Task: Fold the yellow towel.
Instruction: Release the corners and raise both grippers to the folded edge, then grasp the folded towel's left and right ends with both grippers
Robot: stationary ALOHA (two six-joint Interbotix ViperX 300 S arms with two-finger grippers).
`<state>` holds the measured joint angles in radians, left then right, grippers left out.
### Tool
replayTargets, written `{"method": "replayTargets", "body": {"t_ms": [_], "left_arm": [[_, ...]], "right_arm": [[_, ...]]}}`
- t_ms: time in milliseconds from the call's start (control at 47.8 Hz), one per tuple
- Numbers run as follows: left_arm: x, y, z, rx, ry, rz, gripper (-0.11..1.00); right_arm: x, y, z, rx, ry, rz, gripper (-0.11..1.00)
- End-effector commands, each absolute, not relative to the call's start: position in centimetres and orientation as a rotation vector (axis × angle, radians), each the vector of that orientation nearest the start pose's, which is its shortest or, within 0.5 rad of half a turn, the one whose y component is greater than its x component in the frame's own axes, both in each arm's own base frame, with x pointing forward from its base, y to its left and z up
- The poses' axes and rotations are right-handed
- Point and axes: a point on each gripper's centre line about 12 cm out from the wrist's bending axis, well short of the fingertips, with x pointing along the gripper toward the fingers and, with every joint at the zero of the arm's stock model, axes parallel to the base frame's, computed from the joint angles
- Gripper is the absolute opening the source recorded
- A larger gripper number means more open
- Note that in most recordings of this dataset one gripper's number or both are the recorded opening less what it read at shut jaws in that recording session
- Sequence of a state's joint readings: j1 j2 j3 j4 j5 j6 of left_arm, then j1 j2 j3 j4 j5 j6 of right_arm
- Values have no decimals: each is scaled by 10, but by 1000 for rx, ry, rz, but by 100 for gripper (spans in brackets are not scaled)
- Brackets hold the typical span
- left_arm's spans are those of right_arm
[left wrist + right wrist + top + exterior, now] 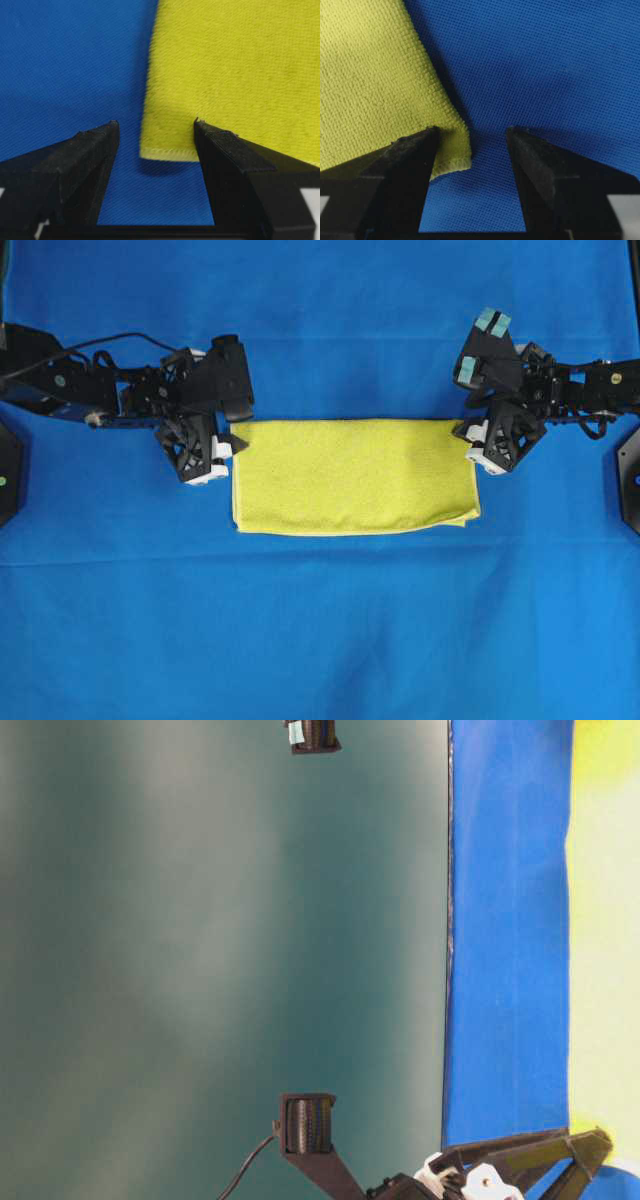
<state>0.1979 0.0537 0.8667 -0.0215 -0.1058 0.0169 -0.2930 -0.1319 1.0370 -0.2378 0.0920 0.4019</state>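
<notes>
Currently the yellow towel (355, 477) lies flat as a folded rectangle on the blue cloth (320, 640) covering the counter, between my arms. My left gripper (222, 445) sits at its upper-left corner, jaws apart, the corner lying between the fingers (85, 155), nothing gripped. My right gripper (478, 440) sits at the upper-right corner, jaws wide, also holding nothing.
</notes>
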Motion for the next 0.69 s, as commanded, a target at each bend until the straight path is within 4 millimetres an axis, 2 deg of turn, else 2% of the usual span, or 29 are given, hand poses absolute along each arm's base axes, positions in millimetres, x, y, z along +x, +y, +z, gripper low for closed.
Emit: {"method": "replayTargets", "body": {"t_ms": [0,167,251,335,460,502,670], "left_arm": [[338,70,108,-83,776,198,59],[340,71,109,-83,779,197,57],[340,71,108,-88,796,198,54],[340,70,106,-88,820,195,37],[340,70,106,-88,836,194,7],[341,71,106,-89,834,195,2],[342,71,107,-88,834,194,2]], "right_arm": [[262,-83,103,280,941,-369,59],[263,-82,103,282,939,-367,59],[264,-80,104,278,937,-361,55],[264,-79,103,276,939,-357,41],[264,-78,103,278,937,-355,4],[264,-78,103,283,936,-358,2],[264,-78,104,297,933,-365,2]]}}
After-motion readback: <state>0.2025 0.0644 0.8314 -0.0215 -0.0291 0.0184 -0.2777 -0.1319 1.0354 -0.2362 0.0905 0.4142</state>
